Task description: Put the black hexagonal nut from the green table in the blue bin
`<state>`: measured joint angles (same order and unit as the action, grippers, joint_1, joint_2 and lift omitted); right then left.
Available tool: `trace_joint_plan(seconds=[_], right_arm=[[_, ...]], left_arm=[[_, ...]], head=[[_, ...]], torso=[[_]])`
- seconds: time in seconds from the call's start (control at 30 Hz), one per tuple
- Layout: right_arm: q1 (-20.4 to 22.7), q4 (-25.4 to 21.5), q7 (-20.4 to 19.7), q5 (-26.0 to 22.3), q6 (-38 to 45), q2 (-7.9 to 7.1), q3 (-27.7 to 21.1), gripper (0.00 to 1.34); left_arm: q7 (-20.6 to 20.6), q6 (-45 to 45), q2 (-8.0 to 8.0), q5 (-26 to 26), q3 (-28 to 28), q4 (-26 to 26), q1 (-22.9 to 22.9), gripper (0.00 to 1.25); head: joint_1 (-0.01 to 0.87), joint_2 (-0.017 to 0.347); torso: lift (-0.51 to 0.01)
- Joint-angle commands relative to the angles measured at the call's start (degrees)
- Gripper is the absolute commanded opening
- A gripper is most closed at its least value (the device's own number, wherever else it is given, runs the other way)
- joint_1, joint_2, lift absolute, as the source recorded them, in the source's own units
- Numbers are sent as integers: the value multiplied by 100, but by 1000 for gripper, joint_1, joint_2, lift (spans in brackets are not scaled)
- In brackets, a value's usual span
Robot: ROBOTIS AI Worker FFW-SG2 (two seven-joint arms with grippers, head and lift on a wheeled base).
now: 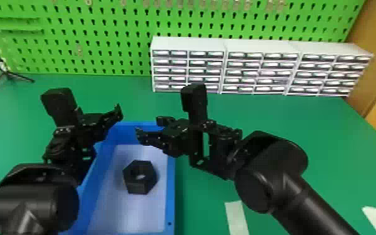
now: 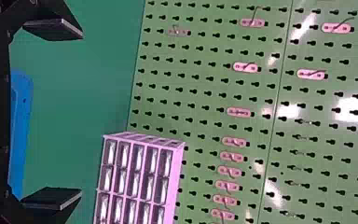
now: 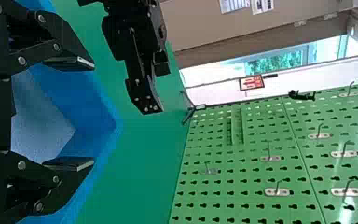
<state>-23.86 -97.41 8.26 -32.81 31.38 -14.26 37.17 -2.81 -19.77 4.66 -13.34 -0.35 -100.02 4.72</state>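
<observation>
1. Black hexagonal nut [image 1: 138,188], head view: lay within the blue bin [image 1: 171,193], on its pale floor, between the side walls and clear of both. Its hole faced up toward the head camera. Left hand [image 1: 101,122] showed across the bin's far left corner, right hand [image 1: 149,127] across the far right corner, tips turned inward. Both hands were apart from the nut. Right hand's two fingers were spread. Bin stood on the green tabletop [image 1: 306,122]. Two white strips [image 1: 236,218] lay to the right of it, one near, one well off. White drawer cabinets [image 1: 187,43] stood at the back, before the green pegboard [image 1: 128,67]. Small black tripod [image 1: 7,75] at far left.

2. Left wrist view: left hand [image 2: 80,113] had its flat fingers wide apart, with tabletop seen between them. Part of the bin's blue side showed close against the hand's dark body. Beyond were drawer cabinets and pegboard, the latter bearing metal hooks [image 2: 245,67].

3. Right wrist view: right hand [image 3: 93,113] also held its fingers well apart. Bin wall and pale floor were seen between them. Left hand appeared farther off, over the green. Pegboard, hooks and a bright window [image 3: 279,63] made up the background.
</observation>
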Motion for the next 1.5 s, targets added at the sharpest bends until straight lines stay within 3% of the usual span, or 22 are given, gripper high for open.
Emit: trace_joint_plan(seconds=[0.0, 0.37, 0.9, 1.47], right_arm=[[21, -6, 0, 47, 61, 11, -61, 802], [329, -111, 0, 442, 175, 90, -606, 804], [1217, -252, 0, 1286, 158, 388, -2311, 844], [1823, -463, 9, 1743, 140, 617, -3787, 865]], left_arm=[[0, 0, 0, -2, 0, 0, -6, 1147], [0, 0, 0, 7, 18, 0, -24, 1147], [52, 0, 0, 42, 35, 0, -41, 1149], [70, 0, 0, 42, 97, -18, -76, 1149]], head=[[692, 8], [692, 8], [692, 8], [692, 8]], torso=[[-97], [-97], [-97], [-97]])
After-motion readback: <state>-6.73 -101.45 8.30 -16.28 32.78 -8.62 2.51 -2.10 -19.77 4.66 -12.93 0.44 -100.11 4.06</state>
